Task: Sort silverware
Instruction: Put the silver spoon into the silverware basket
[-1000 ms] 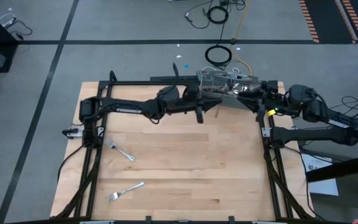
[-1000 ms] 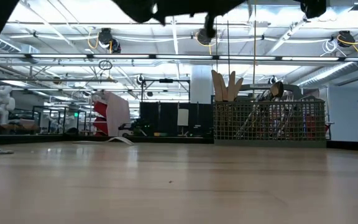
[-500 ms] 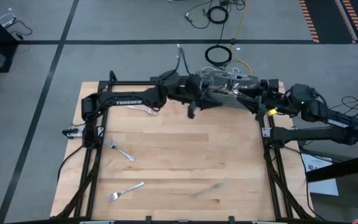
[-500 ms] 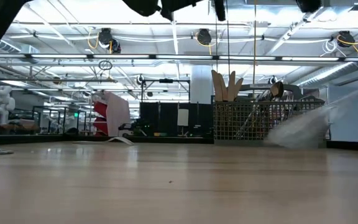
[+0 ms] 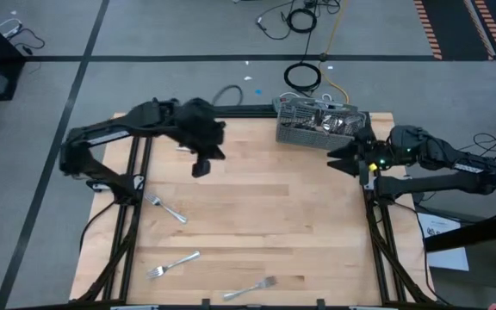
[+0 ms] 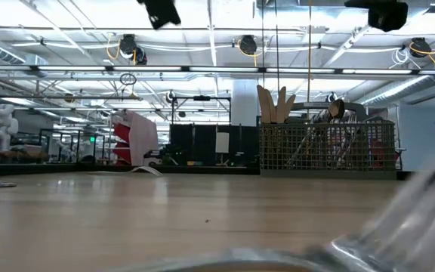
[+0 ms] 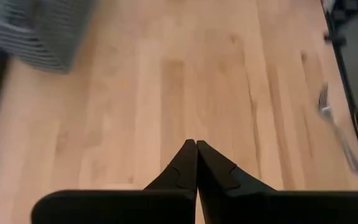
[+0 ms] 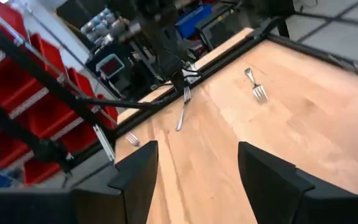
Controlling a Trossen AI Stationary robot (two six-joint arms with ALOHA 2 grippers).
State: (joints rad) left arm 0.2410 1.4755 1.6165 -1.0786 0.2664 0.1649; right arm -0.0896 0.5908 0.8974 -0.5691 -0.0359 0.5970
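Note:
The grey mesh caddy (image 5: 317, 126) stands at the table's far right with silverware upright in it, and shows in the low view (image 6: 327, 147). Two forks lie flat on the table: one at the left (image 5: 167, 208), one at the near left (image 5: 175, 263); a third is still moving by the near edge (image 5: 252, 288). My left gripper (image 5: 201, 168) is shut and empty, above the table's far left part; its wrist view (image 7: 196, 155) shows bare wood below and a fork (image 7: 337, 130) to the side. My right gripper (image 5: 336, 161) is open and empty, just near of the caddy (image 8: 197, 152).
Another fork (image 5: 182, 146) lies partly under the left arm at the far left. Black frame rails run along the left (image 5: 127, 224) and right (image 5: 377, 232) table edges. Bare wood fills the middle (image 5: 265, 207). A blurred fork (image 6: 353, 242) is close to the low camera.
My left gripper has swung from over the caddy toward the table's left and near edges. A fork has flown across the table and is still moving by the near edge. My right gripper has drawn back from the caddy toward the near edge.

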